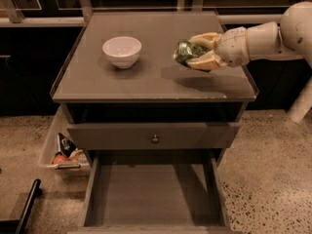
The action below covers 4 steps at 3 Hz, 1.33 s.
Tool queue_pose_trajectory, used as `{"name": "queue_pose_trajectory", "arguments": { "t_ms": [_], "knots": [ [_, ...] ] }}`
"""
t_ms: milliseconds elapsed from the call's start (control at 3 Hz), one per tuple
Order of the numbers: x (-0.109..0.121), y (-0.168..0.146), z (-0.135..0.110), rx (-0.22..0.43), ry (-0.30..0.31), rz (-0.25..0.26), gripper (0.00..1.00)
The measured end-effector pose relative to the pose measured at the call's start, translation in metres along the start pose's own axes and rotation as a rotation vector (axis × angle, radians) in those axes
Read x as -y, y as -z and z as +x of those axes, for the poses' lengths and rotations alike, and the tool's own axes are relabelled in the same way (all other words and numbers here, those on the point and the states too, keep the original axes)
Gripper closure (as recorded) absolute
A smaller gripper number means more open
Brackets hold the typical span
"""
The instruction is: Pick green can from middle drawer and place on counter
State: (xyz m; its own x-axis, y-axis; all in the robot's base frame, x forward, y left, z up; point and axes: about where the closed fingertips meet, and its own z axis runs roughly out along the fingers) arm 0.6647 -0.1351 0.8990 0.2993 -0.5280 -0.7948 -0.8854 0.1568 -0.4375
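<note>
The green can (187, 51) is held sideways in my gripper (199, 52), whose cream fingers are shut on it above and below. The arm reaches in from the right. Can and gripper hang a little above the right half of the counter (151, 77), casting a shadow on it. The middle drawer (153, 196) stands pulled out below, its flat floor bare.
A white bowl (122, 51) sits on the counter's left half. A drawer front with a small round knob (155, 139) is above the open drawer. A bin with packets (63, 152) stands on the floor at the left. A dark bar (27, 206) lies at lower left.
</note>
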Motion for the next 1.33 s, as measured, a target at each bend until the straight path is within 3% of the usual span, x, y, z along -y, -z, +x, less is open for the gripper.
{"name": "queue_pose_trajectory", "arguments": {
  "t_ms": [333,667,1333],
  "knots": [
    [-0.002,-0.01,0.024,-0.057,-0.085,-0.017,1.0],
    [-0.002,-0.019,0.035,-0.091,-0.125,-0.035,1.0],
    [-0.002,-0.019,0.035,-0.092,-0.128,-0.035,0.58]
  ]
}}
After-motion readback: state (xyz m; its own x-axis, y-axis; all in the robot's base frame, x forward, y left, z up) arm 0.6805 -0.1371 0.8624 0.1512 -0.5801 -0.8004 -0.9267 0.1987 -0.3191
